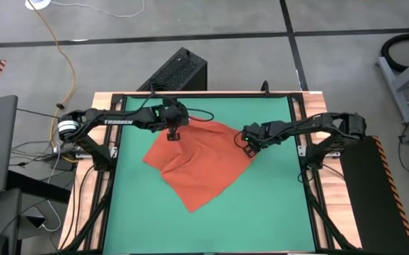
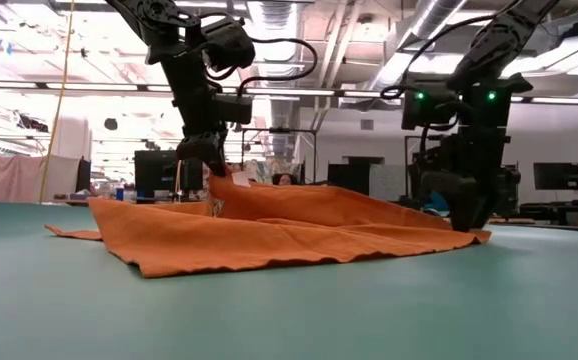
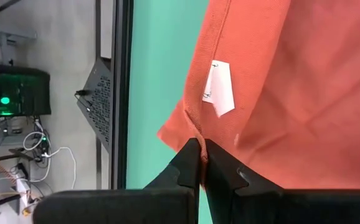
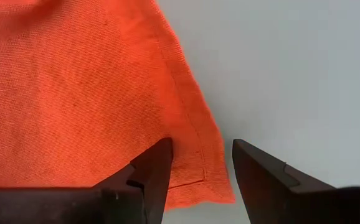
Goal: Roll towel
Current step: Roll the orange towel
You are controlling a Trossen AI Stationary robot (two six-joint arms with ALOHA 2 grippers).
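Towel (image 1: 201, 164) lies unrolled mid-surface on the green mat (image 1: 275, 212), long axis running 1-to-7 o'clock in the overhead view. My left end effector (image 1: 173, 132) is pinched shut on the 11 o'clock corner beside the white tag (image 3: 219, 88), lifting it. My right end effector (image 4: 200, 168) stands wide, straddling the 2 o'clock corner, not yet gripped. Right is nearer that free corner.

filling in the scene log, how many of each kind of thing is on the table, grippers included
towel: 1, orange-red, with a white tag
mat: 1, green
grippers: 2, left gripper shut on the towel's edge, right gripper with open fingers over a towel corner
total: 4
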